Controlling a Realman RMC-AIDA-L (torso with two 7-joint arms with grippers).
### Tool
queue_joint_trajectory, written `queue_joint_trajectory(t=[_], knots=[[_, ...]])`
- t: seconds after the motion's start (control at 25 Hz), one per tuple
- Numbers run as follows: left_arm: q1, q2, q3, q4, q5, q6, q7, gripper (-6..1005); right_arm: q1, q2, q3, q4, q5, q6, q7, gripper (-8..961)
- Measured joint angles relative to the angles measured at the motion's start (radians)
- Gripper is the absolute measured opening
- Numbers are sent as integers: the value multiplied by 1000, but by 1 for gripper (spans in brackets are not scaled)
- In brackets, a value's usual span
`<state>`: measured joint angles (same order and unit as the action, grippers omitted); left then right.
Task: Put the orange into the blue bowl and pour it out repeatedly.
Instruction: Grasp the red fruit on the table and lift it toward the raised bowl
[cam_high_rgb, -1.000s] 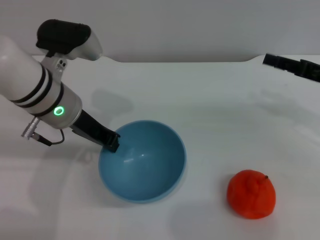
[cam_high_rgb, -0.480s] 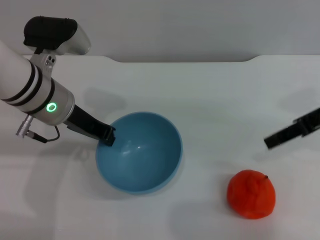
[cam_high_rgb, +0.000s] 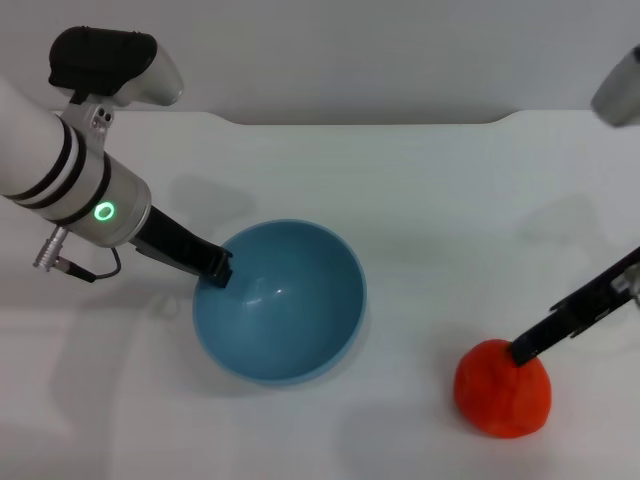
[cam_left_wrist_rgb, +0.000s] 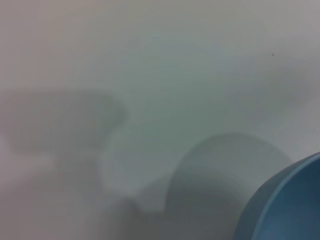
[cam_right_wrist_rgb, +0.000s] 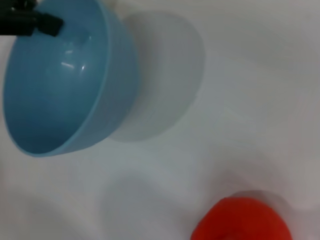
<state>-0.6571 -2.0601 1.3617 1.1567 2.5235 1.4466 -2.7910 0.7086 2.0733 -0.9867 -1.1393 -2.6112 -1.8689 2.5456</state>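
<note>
The bowl (cam_high_rgb: 280, 301) sits on the table (cam_high_rgb: 430, 200) left of centre, tipped so its opening faces up and toward the left arm. The left gripper (cam_high_rgb: 215, 270) is at the bowl's left rim, reaching in from the left. The orange (cam_high_rgb: 502, 390) lies on the table well to the right of the bowl and nearer the robot, with the right gripper (cam_high_rgb: 525, 348) open just above it.

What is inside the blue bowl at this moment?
The blue bowl holds nothing: its glossy inside shows bare. The left pincer sits at its rim. The orange lies outside on the table, right pincer just above it.
</note>
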Motion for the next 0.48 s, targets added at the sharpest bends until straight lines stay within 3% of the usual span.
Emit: queue_joint_trajectory(t=[0.48], knots=[[-6,0,2,-7,0,-1,1,-2,45,1,-148,219,21,186,-1,582]])
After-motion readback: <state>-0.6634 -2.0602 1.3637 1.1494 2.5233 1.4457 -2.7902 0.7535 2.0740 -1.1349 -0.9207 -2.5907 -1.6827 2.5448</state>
